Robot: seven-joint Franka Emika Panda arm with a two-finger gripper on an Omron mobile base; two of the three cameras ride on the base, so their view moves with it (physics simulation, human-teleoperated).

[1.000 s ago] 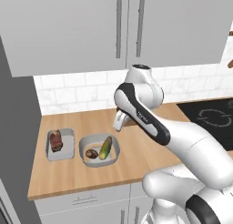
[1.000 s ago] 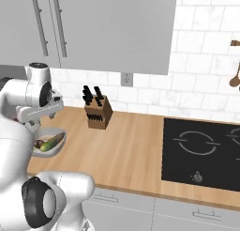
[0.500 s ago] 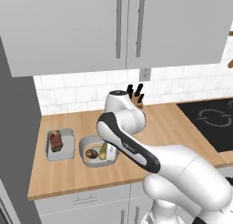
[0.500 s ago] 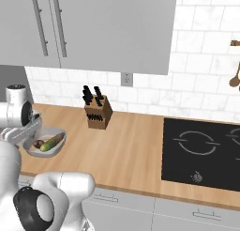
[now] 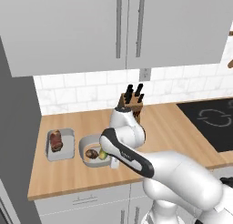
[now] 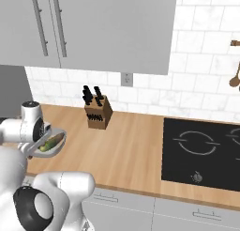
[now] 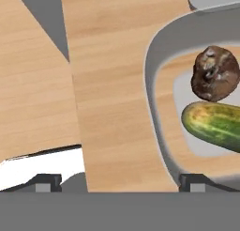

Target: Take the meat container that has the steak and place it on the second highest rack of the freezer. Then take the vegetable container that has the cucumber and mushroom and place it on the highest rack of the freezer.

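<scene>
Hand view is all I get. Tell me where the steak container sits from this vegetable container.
Observer: In the left base view the steak container lies beside the vegetable container, on the side away from the claw.
Operator: Name what stands behind them.
Observer: A knife block stands by the wall, beyond the arm.
Operator: Report the steak.
Observer: The steak lies in the half of its container away from the vegetables.

Matt wood-grain counter (image 7: 112,84); smooth grey vegetable container (image 7: 152,65); glossy cucumber (image 7: 213,124), rough brown mushroom (image 7: 214,74).
</scene>
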